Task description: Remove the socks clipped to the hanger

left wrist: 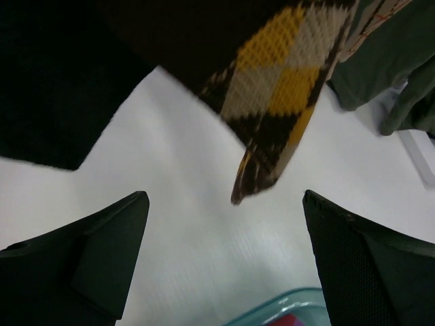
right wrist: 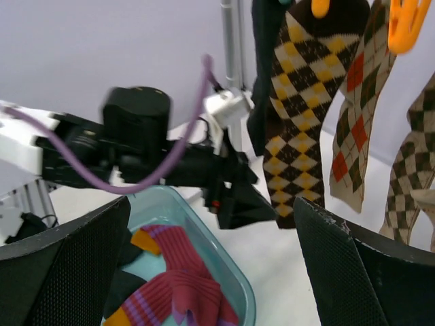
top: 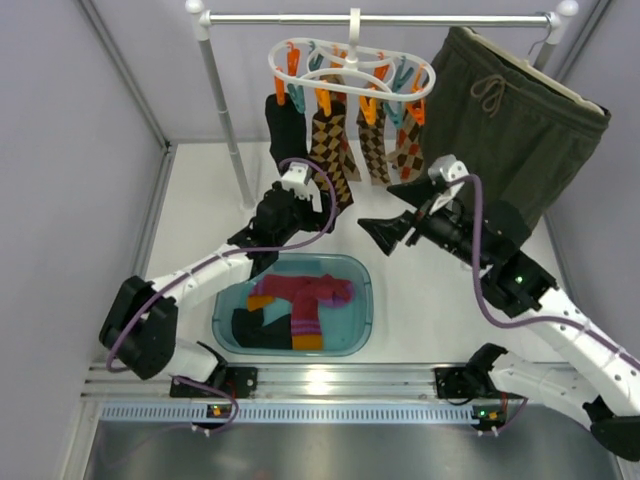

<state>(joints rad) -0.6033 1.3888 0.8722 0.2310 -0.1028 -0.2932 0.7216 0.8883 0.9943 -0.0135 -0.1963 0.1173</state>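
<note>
Top external view: the hanger [top: 350, 68] hangs by its hook on the rail [top: 380, 18], with a black sock [top: 285, 125] and several argyle socks [top: 373, 145] pegged beneath it. Olive shorts [top: 510, 130] hang just beside them.
Left gripper [left wrist: 224, 265]: jaws spread wide and holding nothing, just under the toe of the yellow argyle sock [left wrist: 272, 102].
Right gripper [right wrist: 211, 272]: also spread and empty, near the other argyle socks and facing the left arm.
Poor view: the left wrist picture is blurred, so I cannot tell whether the toe sits between the fingers or ahead of them.
Risk, grip: closing on the bare toe tip alone would probably let the sock slip out.
Risk, hanger: nothing steadies the hanger, so a hard downward tug against the pegs [top: 322, 100] could swing it or lift its hook off the rail.
Risk, neighbour: the black sock hangs just beside the yellow one and could be caught in the same pinch.
Risk, arms: the two grippers are near each other, so a sideways sweep might make them collide.
Tub [top: 365, 300]: teal, between the arm bases and the hanger. It holds a purple and orange sock [top: 305, 295] lying over a dark sock [top: 250, 328].
Risk, drop: the tub is not straight under the hanger, so a sock let go early would likely land on the table [top: 420, 290].
</note>
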